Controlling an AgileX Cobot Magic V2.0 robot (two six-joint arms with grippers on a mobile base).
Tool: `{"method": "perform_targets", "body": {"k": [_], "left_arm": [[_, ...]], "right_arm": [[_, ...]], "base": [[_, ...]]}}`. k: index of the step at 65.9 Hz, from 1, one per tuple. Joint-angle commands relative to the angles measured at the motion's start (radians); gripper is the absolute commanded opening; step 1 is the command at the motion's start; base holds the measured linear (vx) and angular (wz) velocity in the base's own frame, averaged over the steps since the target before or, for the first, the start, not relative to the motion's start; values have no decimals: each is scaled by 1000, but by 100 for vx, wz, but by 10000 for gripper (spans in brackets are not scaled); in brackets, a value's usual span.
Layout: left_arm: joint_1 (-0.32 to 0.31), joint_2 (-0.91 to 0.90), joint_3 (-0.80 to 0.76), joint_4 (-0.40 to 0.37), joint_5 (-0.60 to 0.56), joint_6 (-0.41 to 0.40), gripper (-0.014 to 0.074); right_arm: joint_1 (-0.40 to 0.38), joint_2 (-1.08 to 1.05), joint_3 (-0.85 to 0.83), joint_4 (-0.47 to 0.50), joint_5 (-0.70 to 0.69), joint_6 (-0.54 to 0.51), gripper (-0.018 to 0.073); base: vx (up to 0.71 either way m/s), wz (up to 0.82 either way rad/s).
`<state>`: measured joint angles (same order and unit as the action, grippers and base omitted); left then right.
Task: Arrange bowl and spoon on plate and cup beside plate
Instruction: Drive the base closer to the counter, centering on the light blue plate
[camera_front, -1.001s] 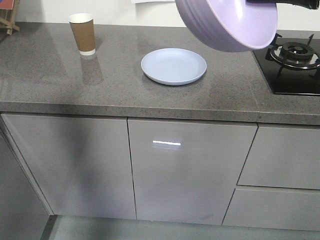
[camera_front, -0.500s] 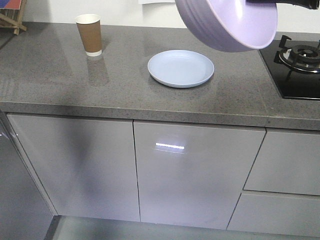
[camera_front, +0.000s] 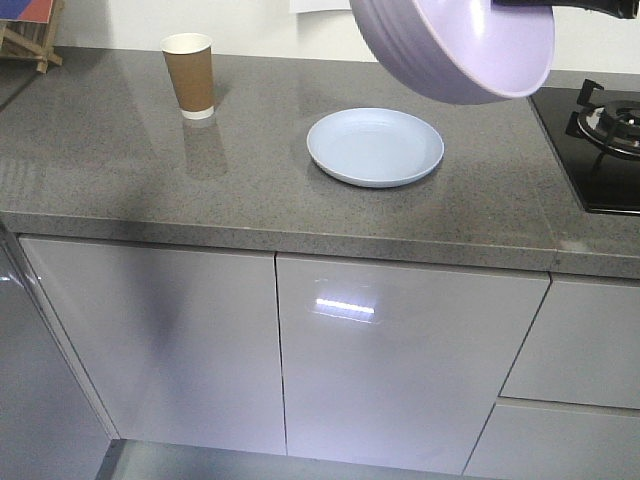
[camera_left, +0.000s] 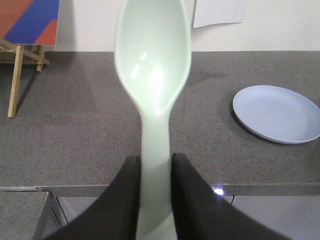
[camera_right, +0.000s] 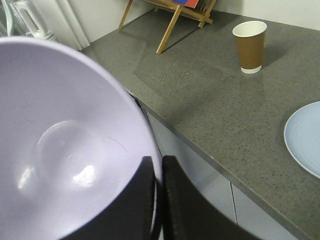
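Note:
My right gripper (camera_right: 157, 165) is shut on the rim of the lavender bowl (camera_right: 65, 145), holding it tilted in the air; the bowl (camera_front: 455, 45) fills the top of the front view, close to the camera. Between the shut fingers of my left gripper (camera_left: 155, 162) the pale mint spoon (camera_left: 152, 65) points forward, scoop up, above the counter's front edge. The pale blue plate (camera_front: 375, 147) lies empty on the grey counter (camera_front: 120, 160); it also shows as the plate (camera_left: 277, 114) and the plate (camera_right: 305, 137). The brown paper cup (camera_front: 189, 75) stands upright at the back left, well apart from the plate.
A black gas hob (camera_front: 605, 140) sits at the counter's right end. A wooden stand with a red and blue board (camera_left: 27, 35) stands at the back left. Grey cabinet doors (camera_front: 400, 370) run below the counter.
The whole scene has slid right and down in the front view, so the base has shifted left along the counter. Bowl and grippers keep their places in the frame.

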<state>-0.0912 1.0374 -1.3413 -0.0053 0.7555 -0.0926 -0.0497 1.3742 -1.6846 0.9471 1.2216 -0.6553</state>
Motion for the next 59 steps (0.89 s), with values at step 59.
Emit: {"method": "perform_targets", "body": {"k": [59], "left_arm": [[0,-9,-21,-8,-65,0,-6]], "right_arm": [[-1,-34,-23,60,-42,-7,-2]], "base": [[6,1]]}}
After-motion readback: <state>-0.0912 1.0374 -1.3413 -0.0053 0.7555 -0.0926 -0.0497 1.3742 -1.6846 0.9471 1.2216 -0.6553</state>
